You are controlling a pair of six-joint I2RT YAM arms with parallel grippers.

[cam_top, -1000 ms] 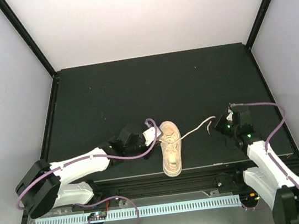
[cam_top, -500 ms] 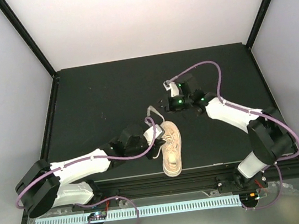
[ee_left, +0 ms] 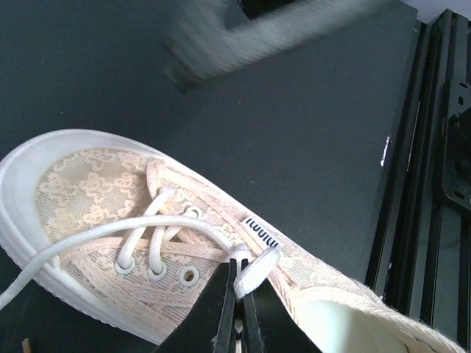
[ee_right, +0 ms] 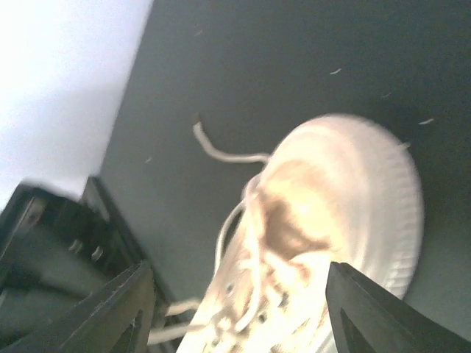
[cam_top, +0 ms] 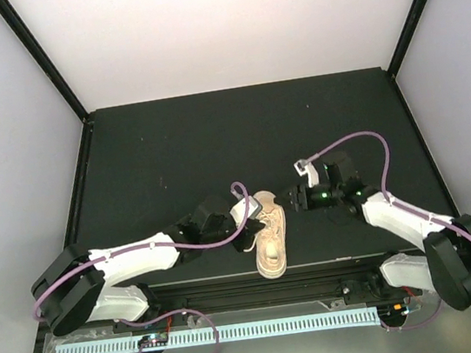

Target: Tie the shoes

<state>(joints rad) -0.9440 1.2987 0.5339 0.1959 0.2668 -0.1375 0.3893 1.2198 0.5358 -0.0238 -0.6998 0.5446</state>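
1. Black tabletop [cam_top: 169,142] boxed in by white walls [cam_top: 222,20], seen from above, with both arm bases along the 6 o'clock edge.
2. Left arm [cam_top: 133,259] lies low across the surface, reaching from 8 o'clock toward the centre, with a purple cable [cam_top: 218,242] looped along it.
3. Left gripper [cam_top: 244,228] sits against the sneaker's 9 o'clock side. Its wrist view shows the black fingers [ee_left: 221,316] pressed together, pinching a flat white lace [ee_left: 254,271] just beside the top eyelets.
4. Sneaker [cam_top: 270,237], beige-pink patterned fabric with a pale sole, rests upright on the table near the 6 o'clock edge, toe toward 12 o'clock.
5. Right gripper [cam_top: 295,196] is just beside the toe, at about 2 o'clock from the shoe's middle. Its fingers [ee_right: 118,309] stand wide apart and have hold of nothing.
6. Loose lace end [ee_right: 221,153] curls on the bare table off the shoe's side, in the blurred right wrist view.
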